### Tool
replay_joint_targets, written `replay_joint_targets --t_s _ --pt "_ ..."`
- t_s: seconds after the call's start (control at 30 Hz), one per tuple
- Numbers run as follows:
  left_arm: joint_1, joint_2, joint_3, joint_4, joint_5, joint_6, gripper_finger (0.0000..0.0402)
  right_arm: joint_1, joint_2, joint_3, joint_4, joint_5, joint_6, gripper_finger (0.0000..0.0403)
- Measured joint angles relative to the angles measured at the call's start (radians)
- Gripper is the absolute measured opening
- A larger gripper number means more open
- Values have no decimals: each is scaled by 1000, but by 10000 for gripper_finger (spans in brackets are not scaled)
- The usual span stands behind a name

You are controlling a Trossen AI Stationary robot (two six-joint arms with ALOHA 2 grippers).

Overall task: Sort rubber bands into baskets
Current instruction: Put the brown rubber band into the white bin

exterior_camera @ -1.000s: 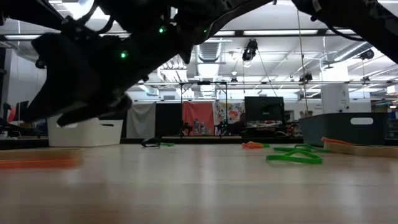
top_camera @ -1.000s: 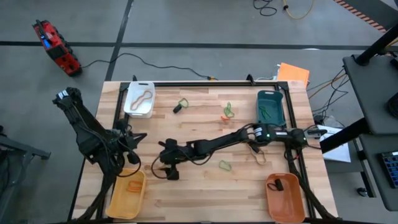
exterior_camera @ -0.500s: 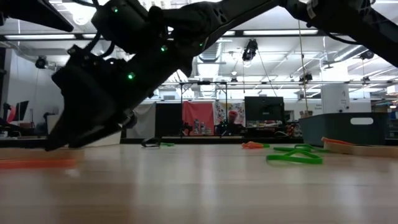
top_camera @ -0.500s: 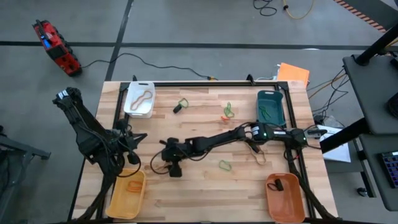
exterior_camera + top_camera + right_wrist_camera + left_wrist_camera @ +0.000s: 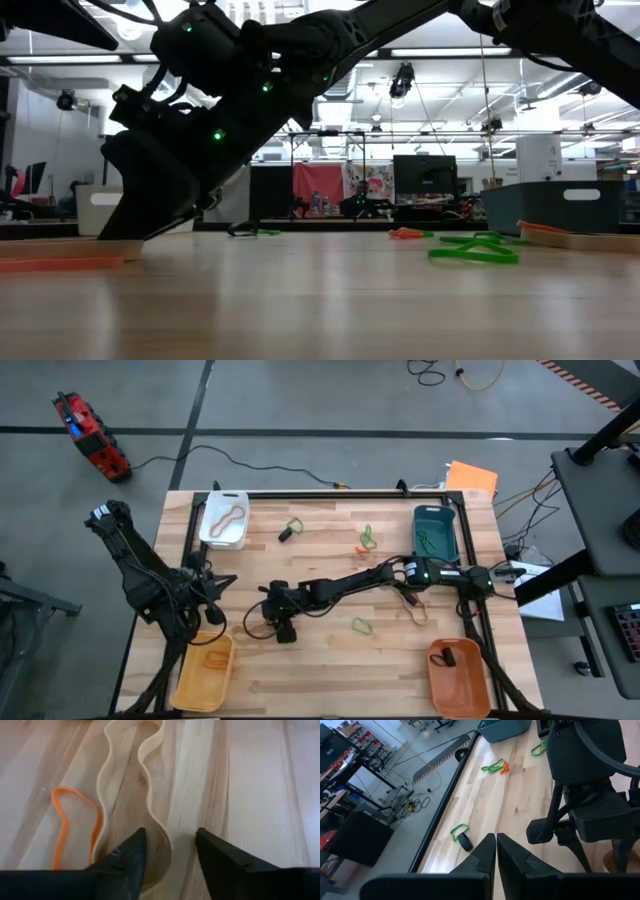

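A tan rubber band (image 5: 148, 810) lies on the wood beside an orange rubber band (image 5: 62, 820). My right gripper (image 5: 170, 834) reaches across to the table's left-centre (image 5: 268, 628), its tips down at the board in the low view (image 5: 150, 225). It is open, with a finger on each side of the tan band's near end. My left gripper (image 5: 495, 845) is shut on nothing and waits at the left (image 5: 213, 582). The baskets are white (image 5: 224, 520), teal (image 5: 436, 532), yellow (image 5: 205, 670) and orange (image 5: 458, 677). My right gripper comes slanting down from the table's right side, its fingers (image 5: 127, 855) on either side of the tan band's near end (image 5: 169, 851). One finger covers part of that end. I cannot tell whether the fingers touch the band, which lies flat on the table.
Loose bands lie further off: a green one with a black one (image 5: 291, 529) at the far middle, green and orange ones (image 5: 366, 541) near the teal basket, and a green one (image 5: 360, 625) under my right arm. A black frame rail runs along the far edge.
My right gripper has sunk from above the board until its fingertips stand at the table top, and it has tipped steeper.
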Motion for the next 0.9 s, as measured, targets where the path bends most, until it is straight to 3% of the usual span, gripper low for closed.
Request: replay_joint_targets --t_s 0.27,0.5,0.7,0.9 --pt "0 0 0 38 2 4 0 1 0 0 -5 2 -58 22" --pt "0 0 -1 114 31 34 0 1 -42 -2 -145 84 -133 9" --pt "1 0 -1 273 109 200 0 -2 -117 -13 -350 151 -176 8" --pt "3 1 -1 427 152 374 0 -7 -227 -158 -380 151 -197 8"
